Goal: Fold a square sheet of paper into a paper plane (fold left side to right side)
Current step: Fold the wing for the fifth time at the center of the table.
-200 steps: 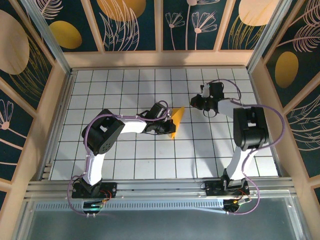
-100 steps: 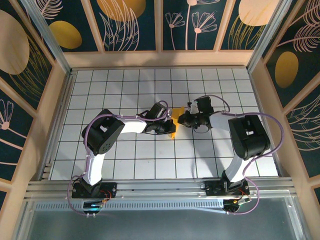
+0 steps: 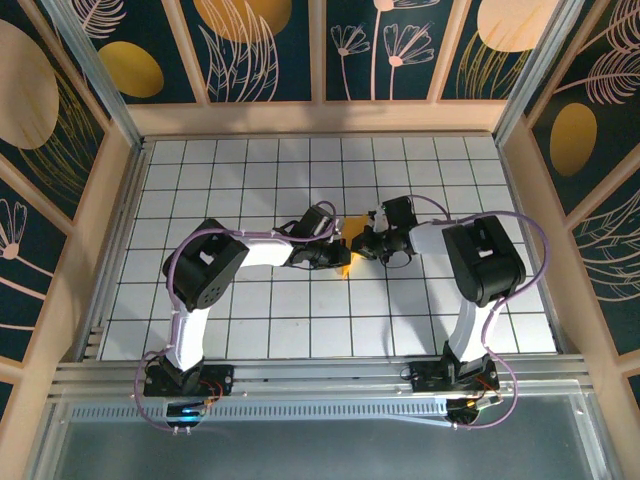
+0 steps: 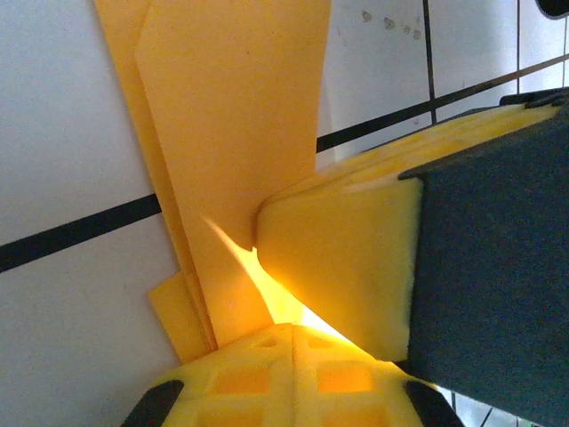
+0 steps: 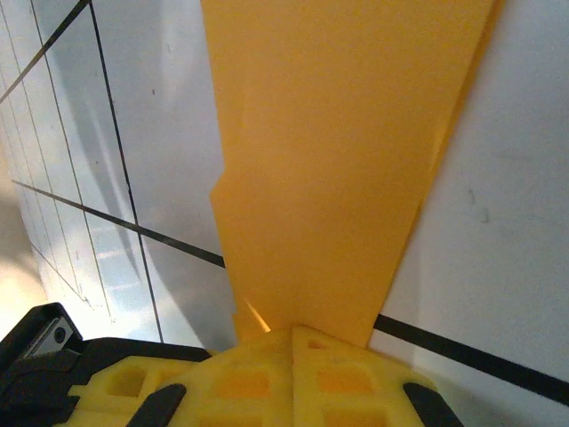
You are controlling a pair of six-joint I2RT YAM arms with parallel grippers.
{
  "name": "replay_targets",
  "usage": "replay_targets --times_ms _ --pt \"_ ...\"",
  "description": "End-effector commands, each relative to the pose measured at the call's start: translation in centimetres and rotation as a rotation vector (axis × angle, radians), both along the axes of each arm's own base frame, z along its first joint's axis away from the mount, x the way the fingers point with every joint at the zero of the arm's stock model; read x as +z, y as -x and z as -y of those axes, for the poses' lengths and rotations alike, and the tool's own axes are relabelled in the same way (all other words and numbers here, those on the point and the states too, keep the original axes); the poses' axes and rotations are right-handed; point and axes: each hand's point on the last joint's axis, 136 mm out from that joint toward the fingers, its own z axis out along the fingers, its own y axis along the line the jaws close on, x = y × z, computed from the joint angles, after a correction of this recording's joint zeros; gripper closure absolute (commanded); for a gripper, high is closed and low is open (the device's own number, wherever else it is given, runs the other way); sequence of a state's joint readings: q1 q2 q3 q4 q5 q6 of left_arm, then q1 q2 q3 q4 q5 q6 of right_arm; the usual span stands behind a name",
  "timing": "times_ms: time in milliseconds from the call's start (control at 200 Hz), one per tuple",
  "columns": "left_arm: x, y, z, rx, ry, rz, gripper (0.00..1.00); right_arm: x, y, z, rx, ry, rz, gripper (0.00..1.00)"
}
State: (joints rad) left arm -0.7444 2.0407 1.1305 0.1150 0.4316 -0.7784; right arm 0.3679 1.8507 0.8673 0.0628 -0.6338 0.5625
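Observation:
The orange-yellow sheet of paper (image 3: 352, 224) lies mid-table, folded into a slim, layered dart shape like a paper plane. My left gripper (image 3: 336, 252) comes at it from the left and my right gripper (image 3: 363, 241) from the right, so they nearly meet over it. In the left wrist view the left gripper (image 4: 293, 331) is shut, its tips on the folded paper (image 4: 231, 124), and a yellow finger of the right gripper (image 4: 347, 267) presses beside it. In the right wrist view the right gripper (image 5: 292, 331) is shut, its tips at the paper's (image 5: 338, 151) near edge. No paper shows in either seam.
The white grid-tiled table (image 3: 300, 310) is boxed in by wooden rails and patterned dark-blue walls (image 3: 260, 50). The right arm's elbow (image 3: 485, 260) stands over the right tiles, and the left arm's elbow (image 3: 205, 270) over the left ones.
The right gripper has swung left from the right-hand tiles to the paper, shut all the way. The left gripper has stayed on the paper.

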Motion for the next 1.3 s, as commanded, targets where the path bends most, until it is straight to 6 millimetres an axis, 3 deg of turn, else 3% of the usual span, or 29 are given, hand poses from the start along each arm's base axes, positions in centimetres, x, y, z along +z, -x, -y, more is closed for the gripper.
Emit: replay_targets --times_ms 0,240,455,606,741,1291 --pt "-1.4 0.9 -2.4 0.051 -0.108 -0.054 1.00 -3.6 1.6 1.7 -0.011 0.130 -0.090 1.00" --pt "4.4 0.4 0.0 0.039 0.088 -0.008 0.94 -4.9 2.4 2.8 -0.021 0.150 -0.134 1.00" --pt "6.0 2.2 0.7 0.002 0.214 -0.070 0.98 -5.1 2.3 2.9 -0.019 0.161 -0.133 1.00" --pt "5.3 3.0 1.0 -0.033 0.229 -0.111 1.00 -5.2 2.3 3.0 -0.021 0.170 -0.133 1.00" --pt "4.0 3.1 1.0 -0.036 0.205 -0.128 1.00 -5.2 2.4 2.9 -0.017 0.169 -0.134 1.00" --pt "2.0 3.6 1.0 -0.049 0.189 -0.170 1.00 -5.5 2.4 3.0 -0.010 0.186 -0.136 1.00"
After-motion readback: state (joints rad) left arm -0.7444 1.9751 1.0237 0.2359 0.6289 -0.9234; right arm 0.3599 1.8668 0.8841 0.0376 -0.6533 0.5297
